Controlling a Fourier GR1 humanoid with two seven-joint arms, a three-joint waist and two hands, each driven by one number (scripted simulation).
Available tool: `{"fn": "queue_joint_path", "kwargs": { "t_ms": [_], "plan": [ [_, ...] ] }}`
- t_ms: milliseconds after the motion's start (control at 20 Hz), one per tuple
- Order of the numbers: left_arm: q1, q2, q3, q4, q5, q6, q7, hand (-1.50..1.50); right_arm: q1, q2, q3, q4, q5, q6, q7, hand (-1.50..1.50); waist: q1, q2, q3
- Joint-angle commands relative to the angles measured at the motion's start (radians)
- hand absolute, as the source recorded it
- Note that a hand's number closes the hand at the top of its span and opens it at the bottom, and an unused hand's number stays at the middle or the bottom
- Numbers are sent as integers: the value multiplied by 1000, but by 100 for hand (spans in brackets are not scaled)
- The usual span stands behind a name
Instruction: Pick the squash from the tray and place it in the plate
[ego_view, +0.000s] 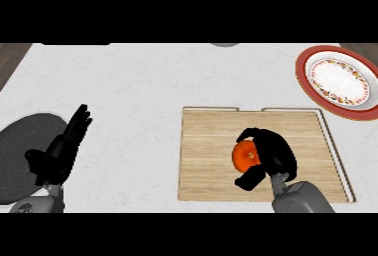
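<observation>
- Squash (244, 155): orange, sits on the wooden tray (214, 150), near the tray's middle. Only its left half shows; the rest is hidden by the hand.
- R hand (275, 156): curled round the squash from the right side, fingers arching over the top, thumb tucked under near the tray's front. So it's holding the squash, not just hovering.
- Can't tell if the squash is lifted off the wood yet or resting on it.
- Squash long axis: too covered to judge; the visible part looks roundish.
- Plate (314, 92): red rim, white patterned centre, on the counter (148, 80) at far right, just past the tray's back-right corner, partly cut by the view edge.
- Key relation: the plate lies up and to the right of the held squash, so the move needed is prob. lift, then carry away from the robot and rightward over the tray's raised edge.
- R hand clearly nearer the plate; L would have to cross the whole tray.
- L hand (63, 150): open, fingers straight, resting at view's left over a dark round mat (22, 145), well apart from the tray.
</observation>
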Motion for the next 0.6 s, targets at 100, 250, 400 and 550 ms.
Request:
{"fn": "queue_joint_path", "kwargs": {
  "t_ms": [100,250,400,550],
  "plan": [
    [-45,-38,9,37,-30,14,20,0,-15,42,-7,64,38,6,-76,150,0,8,6],
    [-26,-17,35,0,-17,-16,34,0,35,55,25,-27,95,-14,-64,150,-1,7,6],
    [52,-7,44,1,-9,-7,-33,0,118,-340,-304,51,-117,27,-389,150,-34,11,11],
    [54,-9,54,-1,3,-6,-34,0,125,-446,-424,138,-139,23,-438,150,-71,20,20]
  ]
}}
